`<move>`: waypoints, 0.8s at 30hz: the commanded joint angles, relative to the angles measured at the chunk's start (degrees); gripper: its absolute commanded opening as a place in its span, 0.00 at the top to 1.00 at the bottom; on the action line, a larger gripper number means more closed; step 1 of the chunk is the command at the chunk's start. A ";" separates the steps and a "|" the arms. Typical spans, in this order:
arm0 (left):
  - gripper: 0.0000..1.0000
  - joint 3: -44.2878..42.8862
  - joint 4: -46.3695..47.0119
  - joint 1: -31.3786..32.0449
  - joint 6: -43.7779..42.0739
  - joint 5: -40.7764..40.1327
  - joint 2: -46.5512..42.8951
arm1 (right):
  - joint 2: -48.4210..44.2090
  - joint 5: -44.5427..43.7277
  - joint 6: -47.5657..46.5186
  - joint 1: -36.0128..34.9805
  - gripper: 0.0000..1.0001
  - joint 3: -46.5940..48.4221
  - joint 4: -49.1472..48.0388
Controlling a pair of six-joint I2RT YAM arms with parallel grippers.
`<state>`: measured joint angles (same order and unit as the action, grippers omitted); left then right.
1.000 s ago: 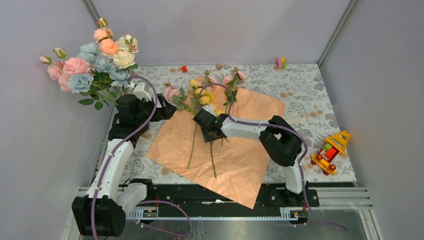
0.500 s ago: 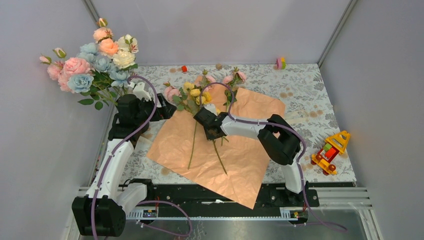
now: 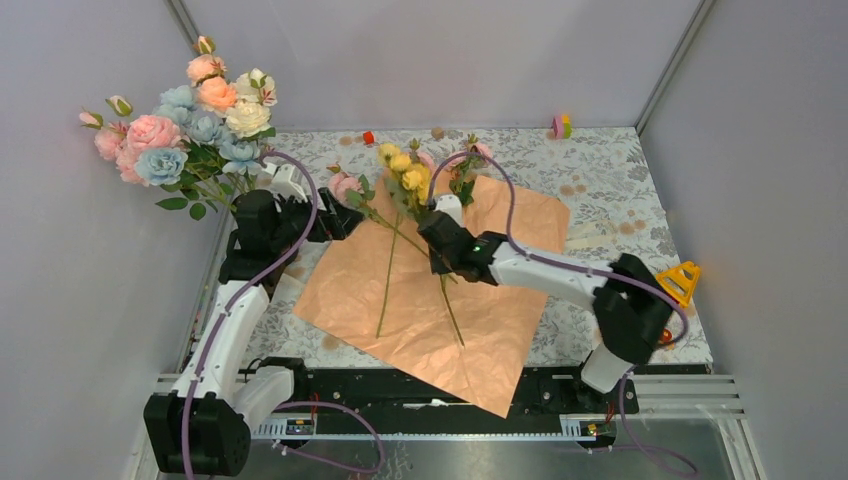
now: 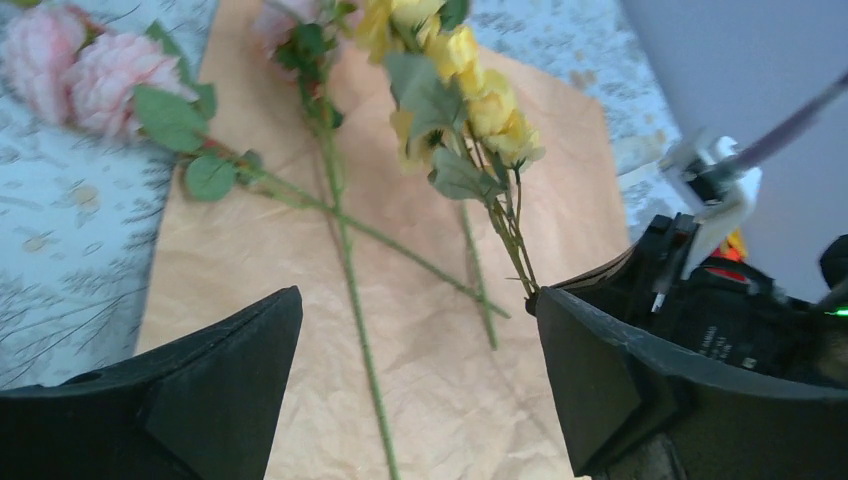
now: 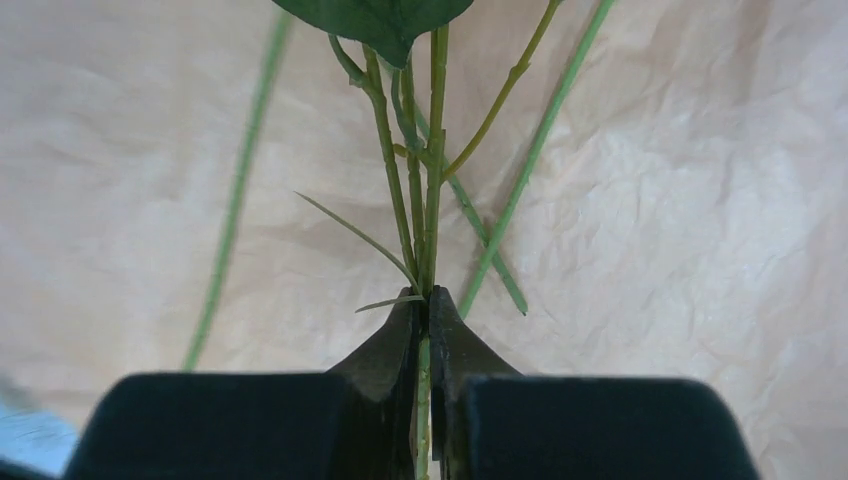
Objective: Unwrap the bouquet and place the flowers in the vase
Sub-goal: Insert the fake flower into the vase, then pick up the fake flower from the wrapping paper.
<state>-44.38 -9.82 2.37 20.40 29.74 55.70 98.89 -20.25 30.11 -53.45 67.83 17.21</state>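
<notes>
My right gripper (image 5: 425, 312) pinches the stems of the yellow flower sprig (image 3: 410, 178) above the kraft paper (image 3: 480, 310) at centre frame. My left gripper (image 4: 417, 310) gapes wide and empty. The upper-left blooms (image 3: 190, 120) hide the vase.

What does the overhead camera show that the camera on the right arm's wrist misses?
Only the overhead view shows the whole scene: the bunch of flowers standing at far left, the left pincer, the yellow flower heads and a toy truck. Only the right wrist view shows the close detail: the right pincer shut tight on thin green stems. Both show the crinkled paper lying flat with loose stems on it.
</notes>
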 commanded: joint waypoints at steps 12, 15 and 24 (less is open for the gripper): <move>0.06 1.99 41.83 9.74 31.63 15.78 -2.47 | -28.14 14.11 -7.07 0.45 1.00 -9.97 -32.27; 0.06 1.81 48.72 11.48 36.43 18.53 -1.20 | -28.96 19.92 -7.43 0.54 1.00 -8.02 -33.10; 0.06 1.88 52.86 13.38 39.91 20.14 1.11 | -29.11 31.97 -6.16 1.04 1.00 -6.40 -37.70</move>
<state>-42.52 36.62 15.09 57.45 47.40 55.81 71.02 4.69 24.18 -53.08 58.33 -14.24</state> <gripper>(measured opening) 0.940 0.033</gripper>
